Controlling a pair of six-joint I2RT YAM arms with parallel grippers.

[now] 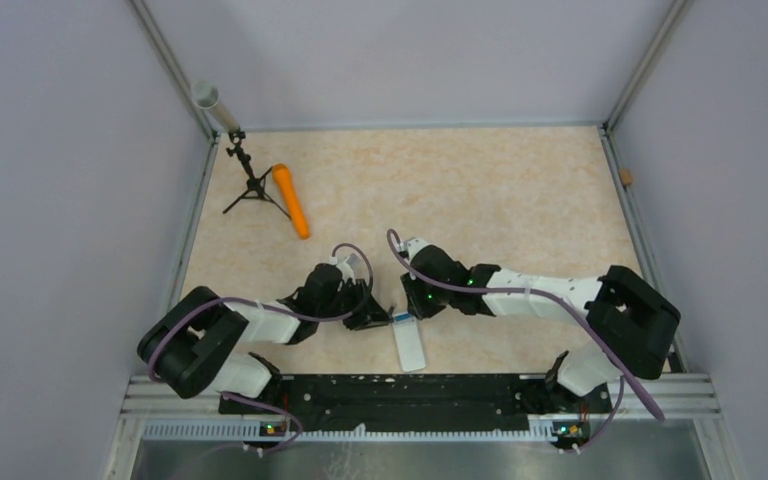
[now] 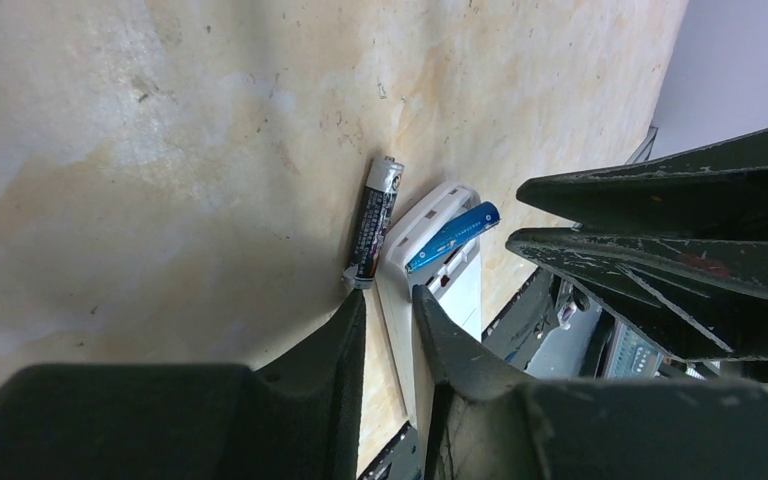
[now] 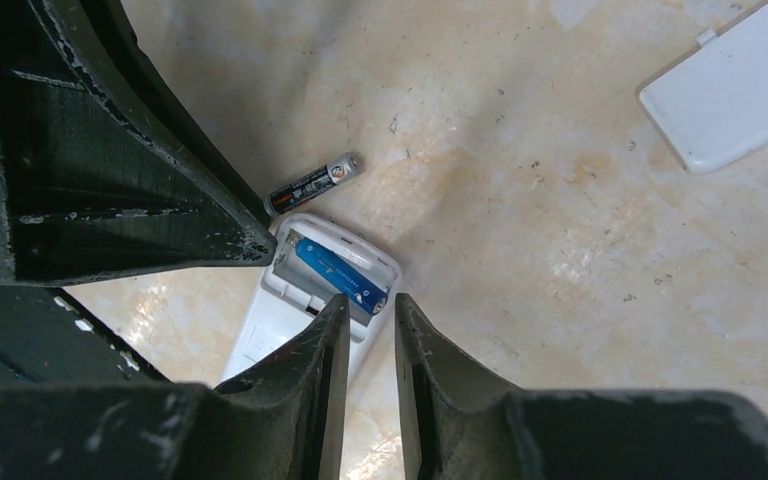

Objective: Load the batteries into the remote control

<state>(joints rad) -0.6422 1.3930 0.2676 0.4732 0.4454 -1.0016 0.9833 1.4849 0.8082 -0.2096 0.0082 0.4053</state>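
The white remote control (image 1: 412, 347) lies back-up near the table's front edge, its battery recess open at the far end. A blue battery (image 3: 340, 273) sits slanted in that recess, also seen as the blue battery (image 2: 453, 236). The dark battery (image 2: 375, 232) lies on the table alongside the remote's end (image 3: 312, 184). My left gripper (image 2: 388, 298) hovers low at the remote's side wall, jaws a narrow gap apart, one tip next to the dark battery's end. My right gripper (image 3: 370, 303) stands just short of the blue battery's end, jaws slightly apart, holding nothing.
A loose white battery cover (image 3: 735, 95) lies on the table away from the remote. An orange cylinder (image 1: 290, 200) and a small black tripod (image 1: 250, 185) stand at the back left, beside a grey tube (image 1: 215, 100). The two grippers sit very close together.
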